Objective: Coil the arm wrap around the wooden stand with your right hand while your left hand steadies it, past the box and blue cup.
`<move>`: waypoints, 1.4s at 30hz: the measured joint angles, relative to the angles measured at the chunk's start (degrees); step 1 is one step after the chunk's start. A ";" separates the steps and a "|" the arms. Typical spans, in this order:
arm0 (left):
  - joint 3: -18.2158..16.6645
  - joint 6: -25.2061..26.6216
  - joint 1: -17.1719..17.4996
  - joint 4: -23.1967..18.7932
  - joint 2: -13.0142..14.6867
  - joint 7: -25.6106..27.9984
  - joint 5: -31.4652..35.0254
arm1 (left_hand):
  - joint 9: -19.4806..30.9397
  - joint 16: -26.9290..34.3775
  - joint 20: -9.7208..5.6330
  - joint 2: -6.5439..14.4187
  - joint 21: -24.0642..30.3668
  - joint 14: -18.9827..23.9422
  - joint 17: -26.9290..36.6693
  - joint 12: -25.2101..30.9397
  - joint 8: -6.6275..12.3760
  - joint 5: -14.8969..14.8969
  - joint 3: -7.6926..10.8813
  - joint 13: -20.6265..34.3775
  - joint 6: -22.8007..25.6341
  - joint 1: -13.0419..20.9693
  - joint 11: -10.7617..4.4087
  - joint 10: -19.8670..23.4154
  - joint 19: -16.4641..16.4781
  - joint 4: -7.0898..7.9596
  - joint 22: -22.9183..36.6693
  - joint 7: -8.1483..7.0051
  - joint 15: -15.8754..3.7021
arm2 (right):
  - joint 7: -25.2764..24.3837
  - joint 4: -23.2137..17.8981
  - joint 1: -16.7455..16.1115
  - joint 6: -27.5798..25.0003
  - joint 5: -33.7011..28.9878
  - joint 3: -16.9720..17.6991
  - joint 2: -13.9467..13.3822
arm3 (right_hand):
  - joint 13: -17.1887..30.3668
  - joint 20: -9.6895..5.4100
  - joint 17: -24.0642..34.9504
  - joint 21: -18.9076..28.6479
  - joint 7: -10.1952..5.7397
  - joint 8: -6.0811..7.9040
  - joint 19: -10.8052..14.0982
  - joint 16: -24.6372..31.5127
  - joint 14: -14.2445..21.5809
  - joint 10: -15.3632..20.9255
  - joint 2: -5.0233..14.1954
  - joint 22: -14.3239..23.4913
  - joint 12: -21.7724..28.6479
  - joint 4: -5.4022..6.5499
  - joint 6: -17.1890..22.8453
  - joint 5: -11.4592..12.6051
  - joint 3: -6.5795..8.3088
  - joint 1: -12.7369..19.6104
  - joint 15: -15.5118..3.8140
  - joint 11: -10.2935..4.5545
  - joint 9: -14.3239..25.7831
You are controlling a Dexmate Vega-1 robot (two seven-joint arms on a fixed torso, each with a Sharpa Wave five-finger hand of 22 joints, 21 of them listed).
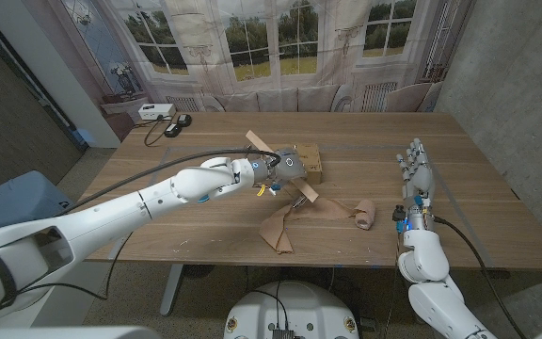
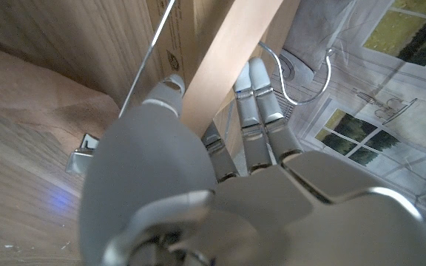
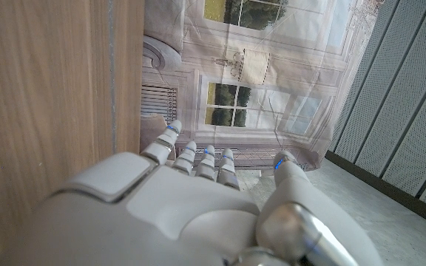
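Observation:
The wooden stand (image 1: 301,186) is a pale slat held over the table's middle, in front of a cardboard box (image 1: 310,165). My left hand (image 1: 273,170) grips the slat; in the left wrist view the fingers (image 2: 261,111) and thumb close around the wood (image 2: 224,66), with the box (image 2: 174,52) just behind. The beige arm wrap (image 1: 278,228) lies loose on the table, trailing from below the stand's metal clip to a small roll (image 1: 365,215). My right hand (image 1: 414,171) stands to the right of the roll, apart from it, fingers spread and holding nothing (image 3: 198,214).
A white device (image 1: 155,112) and a black item with a cable (image 1: 175,124) sit at the table's far left corner. A small yellow piece (image 1: 262,189) hangs from my left wrist. The table edge (image 3: 117,89) runs beside my right hand.

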 measured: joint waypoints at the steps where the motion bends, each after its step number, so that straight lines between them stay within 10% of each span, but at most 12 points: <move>1: -0.10 0.22 0.20 -0.10 0.01 0.52 0.20 | 1.23 1.05 -3.74 0.01 2.08 4.68 8.55 1.40 0.00 1.15 -0.26 2.31 -0.65 0.00 -0.20 0.88 3.72 0.27 1.09 0.57 -4.84 | 0.02 -0.06 -0.07 0.05 0.03 0.03 -0.05 | 0.00 0.00 0.00 0.00 0.00 0.00 0.00 0.00 0.00 0.00 0.00 0.00 0.00 0.00 0.00 0.00 0.00 0.00 0.00 0.00 0.00; 2: -0.10 0.22 0.20 -0.10 0.01 0.52 0.20 | 2.58 1.22 -5.60 0.90 4.05 7.59 13.36 2.53 0.02 2.27 -0.52 4.44 -1.93 -0.90 -0.32 1.35 4.94 0.53 2.24 0.69 -8.81 | 0.02 -0.06 -0.07 0.06 0.03 0.03 -0.05 | 0.00 0.00 0.00 0.00 0.00 0.00 0.00 0.00 0.00 0.00 0.00 0.00 0.00 0.00 0.00 0.00 0.00 0.00 0.00 0.00 0.00; 9: -1.27 2.85 1.47 -0.60 -0.27 5.99 0.99 | 9.04 4.34 -6.98 1.35 14.28 8.51 13.76 7.26 2.45 4.91 -0.65 8.04 -5.50 -2.73 0.00 1.85 8.24 0.67 7.06 0.10 -7.96 | 0.20 -0.73 -0.87 0.44 0.34 0.44 -0.59 | 0.00 -0.07 0.00 0.00 0.00 0.00 0.07 0.00 0.00 0.00 0.00 0.00 0.00 0.00 0.00 0.00 0.00 0.00 0.00 0.00 0.00; 13: -1.92 3.73 1.99 -0.89 -0.52 8.01 0.22 | 11.36 8.91 -7.95 1.44 16.84 13.33 29.45 10.08 3.60 5.54 2.74 15.00 -6.04 -4.61 0.20 2.05 10.56 3.08 7.58 0.04 -11.94 | 0.26 -1.16 -1.26 0.57 0.43 0.66 -0.87 | 0.00 -0.28 0.00 0.00 0.00 0.00 0.28 0.00 0.00 0.00 0.00 0.00 0.00 0.00 0.00 0.00 0.00 0.00 0.00 0.00 0.00; 35: -5.08 8.59 5.18 0.28 -3.14 21.56 -6.60 | 13.65 16.97 -9.69 0.65 20.34 21.53 29.90 12.84 5.77 6.24 6.74 15.02 -4.24 -8.26 1.14 3.50 16.15 2.95 4.51 1.30 -16.43 | 0.65 -2.53 -3.08 1.59 0.91 1.42 -1.77 | 0.00 -0.28 0.00 0.00 -0.10 0.00 0.28 0.00 -0.01 0.41 -0.16 0.00 0.00 0.00 0.52 0.00 0.00 -0.16 0.00 0.41 0.00; 42: -7.48 9.99 7.47 2.29 -5.74 27.28 -14.03 | 12.43 19.72 -10.05 0.68 22.01 21.20 29.64 14.18 3.98 4.35 9.13 6.38 -1.60 -8.37 2.05 4.53 17.19 1.19 0.76 4.49 -16.75 | 0.65 -2.88 -3.57 1.98 0.91 1.62 -1.88 | 0.00 -0.28 0.00 0.00 -0.09 0.00 0.28 0.00 -0.01 0.41 -0.16 0.00 0.00 0.00 0.52 0.00 0.00 -0.16 0.00 0.41 0.00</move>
